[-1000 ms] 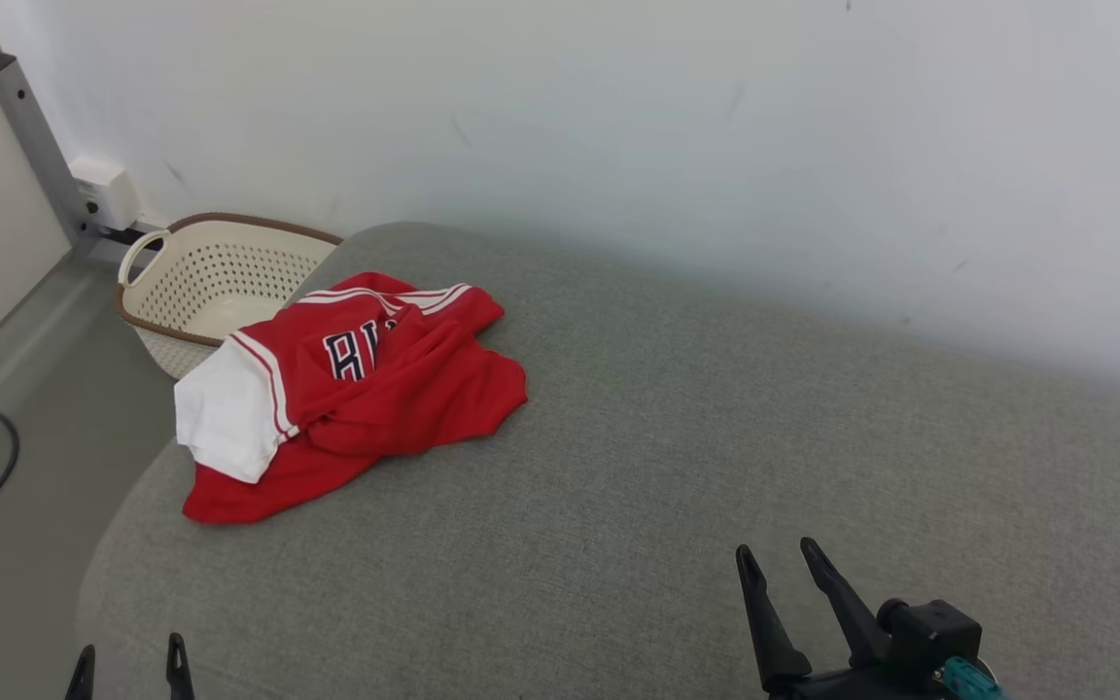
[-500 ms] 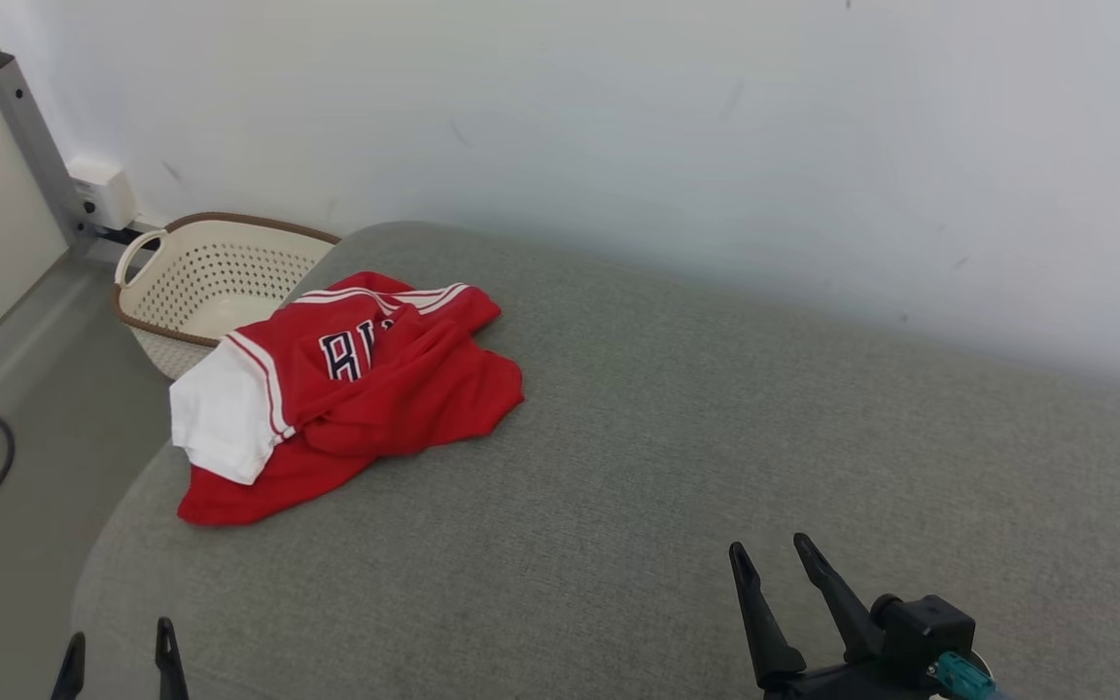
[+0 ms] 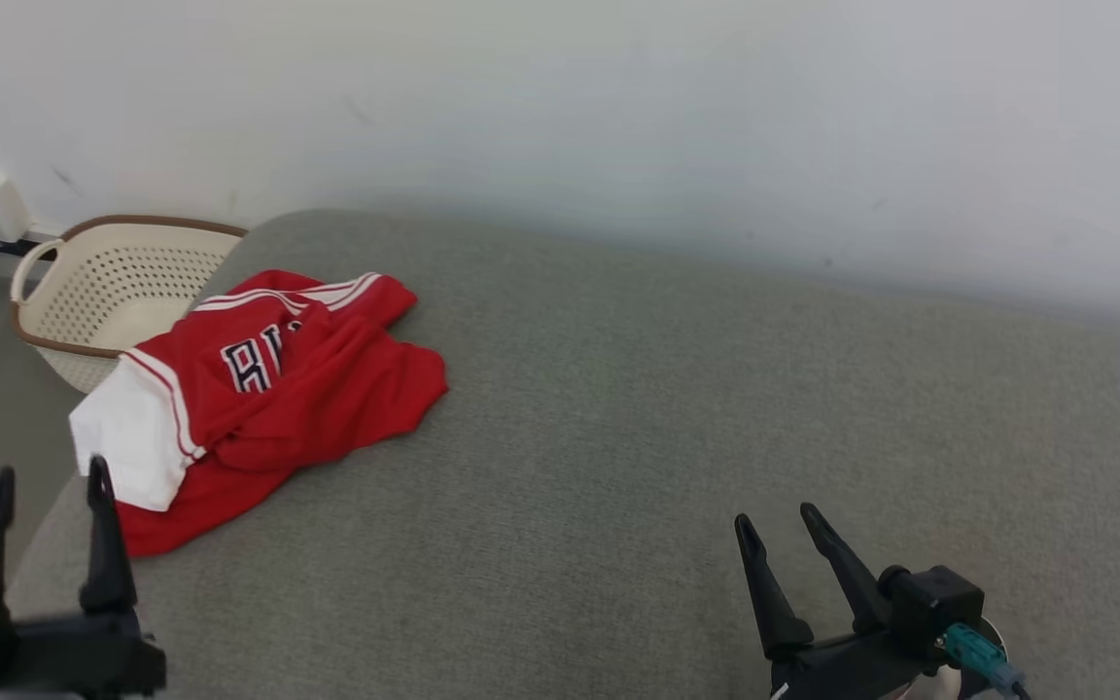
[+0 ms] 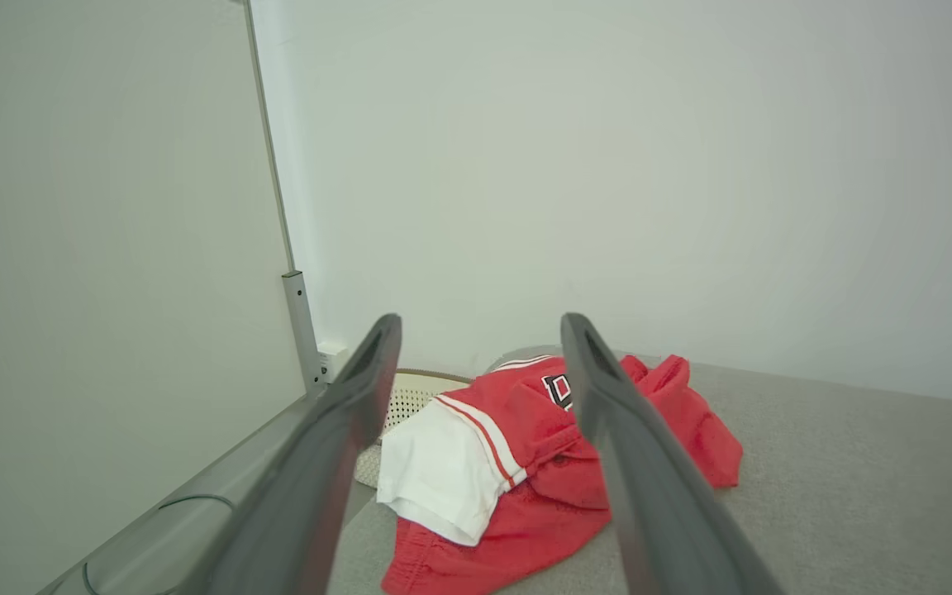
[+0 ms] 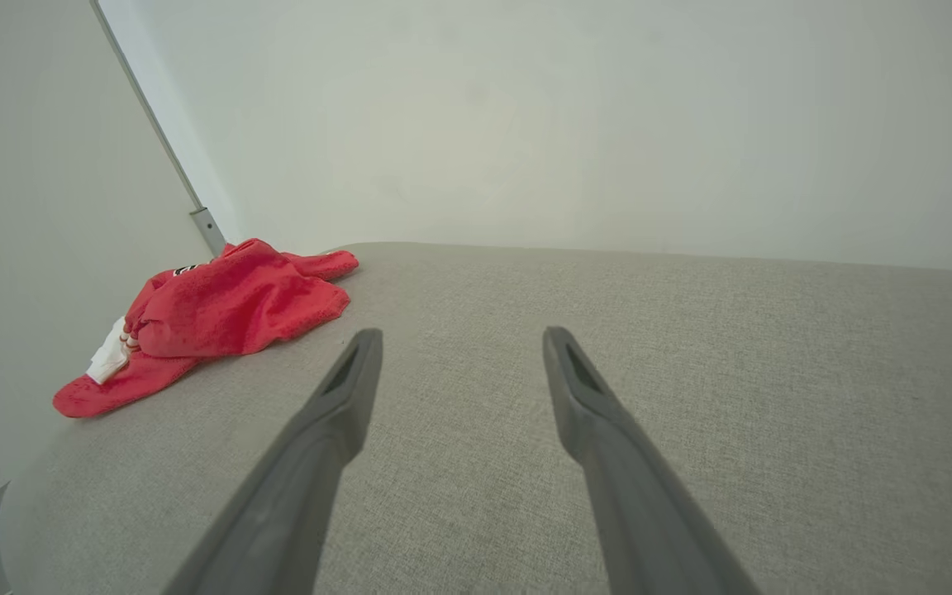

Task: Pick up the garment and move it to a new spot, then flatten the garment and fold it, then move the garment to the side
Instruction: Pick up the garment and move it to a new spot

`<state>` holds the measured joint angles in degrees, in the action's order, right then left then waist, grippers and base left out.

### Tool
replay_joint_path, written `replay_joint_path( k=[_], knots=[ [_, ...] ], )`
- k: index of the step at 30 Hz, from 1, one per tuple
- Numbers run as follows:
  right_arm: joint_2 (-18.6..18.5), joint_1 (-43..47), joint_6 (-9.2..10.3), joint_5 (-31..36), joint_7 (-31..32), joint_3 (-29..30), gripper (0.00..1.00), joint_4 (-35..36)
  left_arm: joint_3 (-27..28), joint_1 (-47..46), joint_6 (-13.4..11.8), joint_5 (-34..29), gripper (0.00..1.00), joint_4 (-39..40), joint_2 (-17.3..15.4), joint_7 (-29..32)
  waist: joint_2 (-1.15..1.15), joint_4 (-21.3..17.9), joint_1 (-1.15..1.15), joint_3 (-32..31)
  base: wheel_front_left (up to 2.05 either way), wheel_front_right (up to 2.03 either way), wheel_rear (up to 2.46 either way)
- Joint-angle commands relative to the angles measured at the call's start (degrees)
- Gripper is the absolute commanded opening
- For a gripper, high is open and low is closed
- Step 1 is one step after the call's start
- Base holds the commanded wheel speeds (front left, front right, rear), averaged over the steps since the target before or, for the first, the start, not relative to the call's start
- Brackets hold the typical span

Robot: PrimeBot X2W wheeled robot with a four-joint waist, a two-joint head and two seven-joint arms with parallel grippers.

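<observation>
The garment (image 3: 268, 389) is a red jersey with black lettering and a white sleeve, lying crumpled near the left end of the grey cushioned surface (image 3: 667, 437). My left gripper (image 3: 47, 476) is open at the lower left, just short of the white sleeve and not touching it. From the left wrist, the garment (image 4: 525, 446) lies ahead between the open left gripper (image 4: 480, 326) tips. My right gripper (image 3: 772, 518) stands open at the lower right, far from the cloth. In the right wrist view, the garment (image 5: 220, 314) is off to the left of the open right gripper (image 5: 459, 335).
A cream perforated basket (image 3: 103, 292) with a brown rim stands on the floor past the surface's left end, also seen as the basket (image 4: 406, 397) behind the jersey. A white wall (image 3: 618, 126) runs along the back. The surface's left edge drops to the floor.
The head camera has swung, shifting the whole picture leftward. My left gripper has risen further into the picture, closer to the white sleeve. The right gripper has barely moved.
</observation>
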<state>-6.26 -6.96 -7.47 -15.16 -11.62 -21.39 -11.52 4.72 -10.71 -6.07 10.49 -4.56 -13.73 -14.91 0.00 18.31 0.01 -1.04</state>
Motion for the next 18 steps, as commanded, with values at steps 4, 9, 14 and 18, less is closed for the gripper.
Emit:
replay_joint_path(
  k=[4,9,14,18],
  knots=[
    [-0.80,-1.55,-0.04,0.93,0.44,0.10,1.00,1.02,0.64,-5.92,1.96,1.39,1.00,-2.84,-2.02,0.13,0.00,-4.52,-0.01,4.80,0.00,0.00,0.00],
    [-1.15,-2.82,-0.04,1.28,0.71,0.33,1.00,1.75,1.00,-12.57,4.04,3.42,1.00,-6.87,-4.04,0.77,0.00,-6.96,-0.01,7.22,0.00,0.00,0.00],
    [-1.31,-3.86,-0.04,1.51,0.80,0.28,1.00,1.99,1.08,-17.93,5.62,4.32,1.00,-12.07,-6.05,1.85,0.00,-9.23,-0.01,9.18,0.00,0.00,0.00],
    [-1.11,-4.74,-0.04,1.53,0.46,0.15,1.00,1.88,1.72,-21.27,7.30,5.80,1.00,-17.41,-7.87,2.47,0.00,-11.25,-0.01,10.53,0.00,0.00,0.00]
  ],
)
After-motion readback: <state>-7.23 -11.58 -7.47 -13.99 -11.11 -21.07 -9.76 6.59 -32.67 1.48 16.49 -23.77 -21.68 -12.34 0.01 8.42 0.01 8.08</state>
